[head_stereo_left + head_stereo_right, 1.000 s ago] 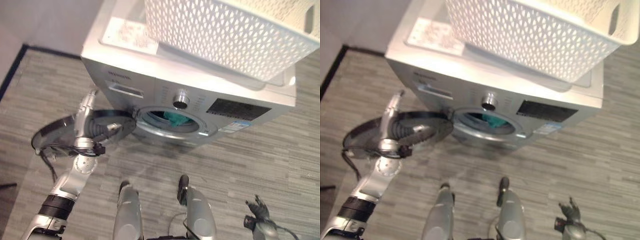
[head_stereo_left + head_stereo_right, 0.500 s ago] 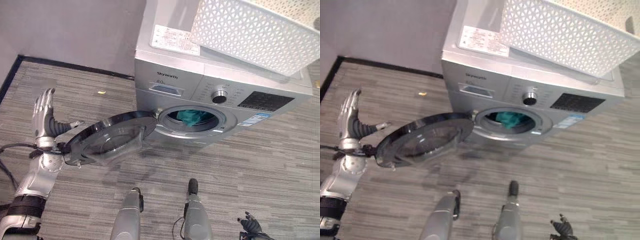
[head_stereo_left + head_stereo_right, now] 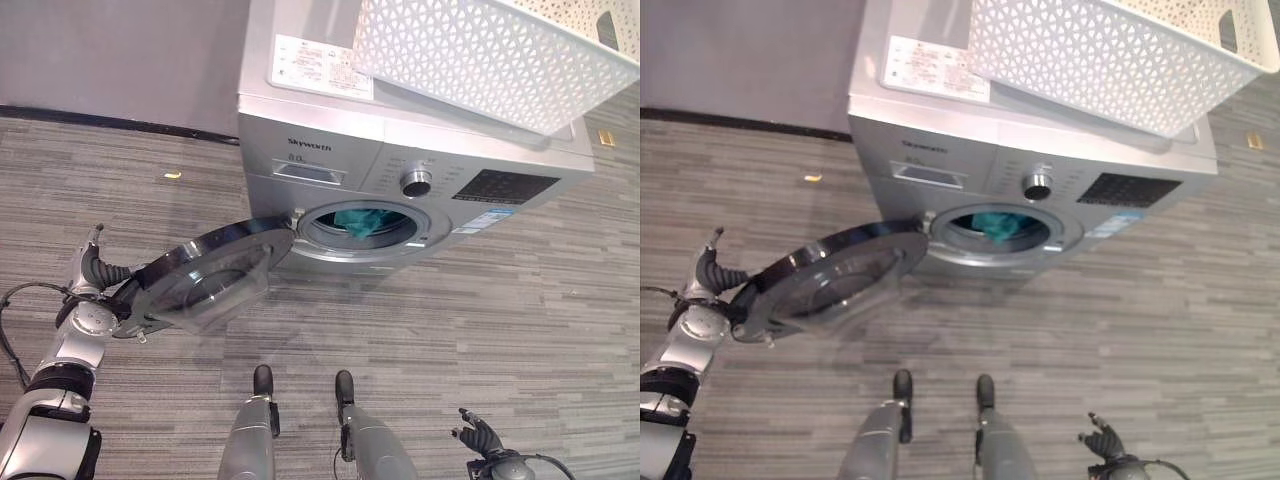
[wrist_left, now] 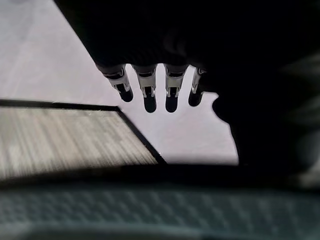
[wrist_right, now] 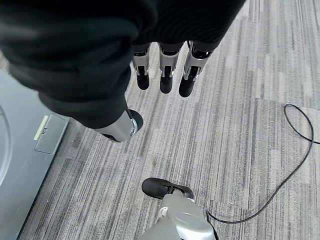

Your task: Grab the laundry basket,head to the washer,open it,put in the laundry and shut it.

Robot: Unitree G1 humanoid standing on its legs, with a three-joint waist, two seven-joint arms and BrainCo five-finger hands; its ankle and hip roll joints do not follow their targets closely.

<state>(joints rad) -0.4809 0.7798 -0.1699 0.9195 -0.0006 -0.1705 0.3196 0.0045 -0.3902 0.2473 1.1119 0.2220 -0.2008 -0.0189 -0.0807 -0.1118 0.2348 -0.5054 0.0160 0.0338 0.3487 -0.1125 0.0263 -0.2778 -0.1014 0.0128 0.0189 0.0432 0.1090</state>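
While the round door (image 3: pixel 205 285) stands swung out at about 8 o'clock from the drum opening, the step in hand is judged to be shutting it. One washer (image 3: pixel 400 160) stands at 12 o'clock with one white basket (image 3: pixel 480 55) on its top. One teal garment (image 3: pixel 358 220) lies inside the drum. Push the door near its outer rim, opposite the hinge, in a steady arc until the latch meets the washer front; check that no cloth hangs over the opening's lip. Left hand (image 3: pixel 95 268) sits just behind the door's outer edge, fingers (image 4: pixel 145 92) straight and holding nothing. Right hand (image 3: pixel 480 436) hangs idle at 5 o'clock, fingers relaxed and empty.
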